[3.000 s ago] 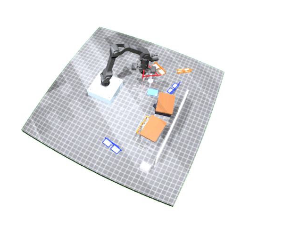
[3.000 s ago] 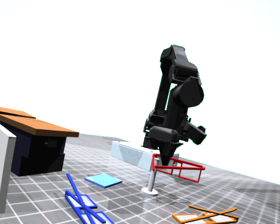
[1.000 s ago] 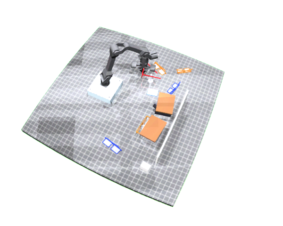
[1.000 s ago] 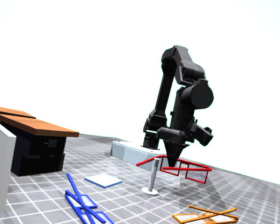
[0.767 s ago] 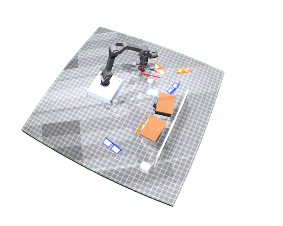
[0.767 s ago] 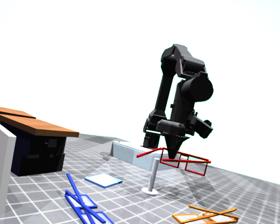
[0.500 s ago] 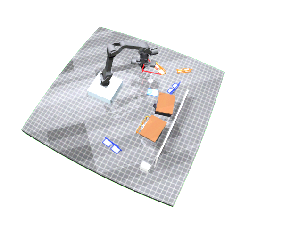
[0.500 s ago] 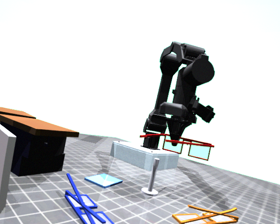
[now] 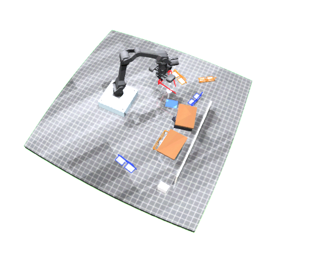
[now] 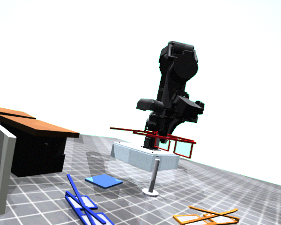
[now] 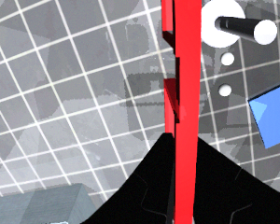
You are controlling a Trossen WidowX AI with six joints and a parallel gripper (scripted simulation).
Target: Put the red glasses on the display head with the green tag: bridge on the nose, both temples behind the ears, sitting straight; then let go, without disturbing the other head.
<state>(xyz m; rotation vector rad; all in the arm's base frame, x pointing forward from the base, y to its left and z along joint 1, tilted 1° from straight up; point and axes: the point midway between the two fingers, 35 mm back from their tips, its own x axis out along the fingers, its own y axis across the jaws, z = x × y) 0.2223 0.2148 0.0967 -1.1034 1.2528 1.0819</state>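
Observation:
My gripper (image 9: 160,79) (image 10: 163,140) is shut on the red glasses (image 9: 168,88) (image 10: 182,138) (image 11: 188,70) at their front frame and holds them up above the table, lenses hanging down, temples spread. Two orange-topped blocks, apparently the display heads, stand at the right in the top view: one with a dark body (image 9: 185,116) (image 10: 39,154), the other (image 9: 171,144) with orange glasses (image 9: 159,139) across its front. The red glasses are apart from both. No green tag shows, so I cannot tell which head bears it.
A white post on a round base (image 10: 150,192) (image 11: 215,35) stands near the held glasses. A blue tile (image 9: 171,103) (image 10: 103,180) (image 11: 275,117) lies beside it. Loose blue glasses (image 9: 125,163) and orange glasses (image 9: 206,79) lie about. A long white wall (image 9: 193,143) runs behind the blocks.

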